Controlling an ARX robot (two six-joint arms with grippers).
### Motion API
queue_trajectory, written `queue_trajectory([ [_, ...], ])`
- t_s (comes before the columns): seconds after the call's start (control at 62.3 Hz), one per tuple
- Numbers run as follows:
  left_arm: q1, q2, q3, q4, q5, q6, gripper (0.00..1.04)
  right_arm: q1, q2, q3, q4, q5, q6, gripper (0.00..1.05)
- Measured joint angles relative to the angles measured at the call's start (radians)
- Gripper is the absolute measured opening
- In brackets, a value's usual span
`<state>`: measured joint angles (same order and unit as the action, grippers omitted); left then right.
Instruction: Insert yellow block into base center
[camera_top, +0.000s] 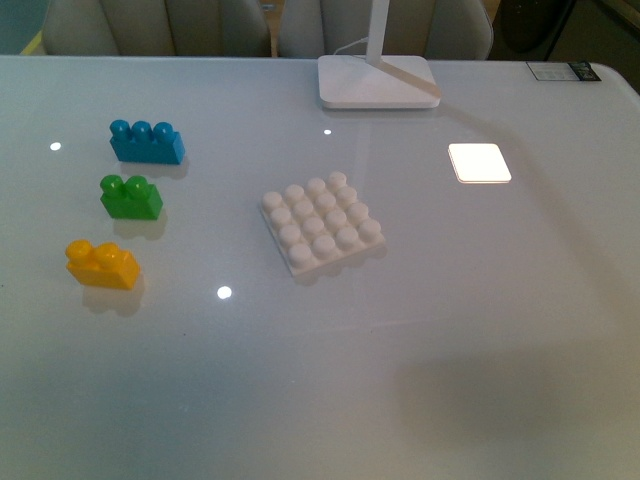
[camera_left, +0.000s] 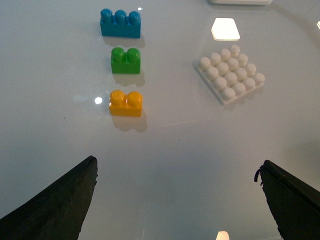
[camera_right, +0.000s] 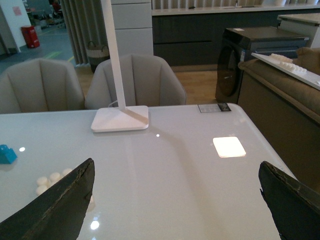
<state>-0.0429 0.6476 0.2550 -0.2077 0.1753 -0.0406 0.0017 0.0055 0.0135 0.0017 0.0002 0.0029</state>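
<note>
The yellow block (camera_top: 101, 264) lies on the table at the left front, studs up; it also shows in the left wrist view (camera_left: 126, 103). The white studded base (camera_top: 321, 235) lies near the table's middle, turned slightly, with nothing on it; it shows in the left wrist view (camera_left: 230, 74) and partly in the right wrist view (camera_right: 55, 179). My left gripper (camera_left: 177, 197) is open and empty, above the table short of the yellow block. My right gripper (camera_right: 176, 197) is open and empty, over bare table to the right of the base. Neither gripper shows in the front view.
A green two-stud brick (camera_top: 130, 196) and a blue three-stud brick (camera_top: 146, 141) lie behind the yellow block in a row. A white lamp foot (camera_top: 376, 81) stands at the back. A glowing white square (camera_top: 479, 162) lies at the right.
</note>
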Motion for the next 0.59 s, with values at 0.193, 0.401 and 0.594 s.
queue_trajectory([
  [0.193, -0.043, 0.369, 0.048, 0.363, -0.069, 0.026, 0.97, 0.000, 0.000, 0.000, 0.000, 0.000, 0.000, 0.96],
  [0.401, -0.056, 0.797, 0.113, 0.690, -0.100, 0.085, 0.97, 0.000, 0.000, 0.000, 0.000, 0.000, 0.000, 0.96],
  [0.594, -0.046, 1.035, 0.198, 0.757, -0.102, 0.108, 0.97, 0.000, 0.000, 0.000, 0.000, 0.000, 0.000, 0.96],
])
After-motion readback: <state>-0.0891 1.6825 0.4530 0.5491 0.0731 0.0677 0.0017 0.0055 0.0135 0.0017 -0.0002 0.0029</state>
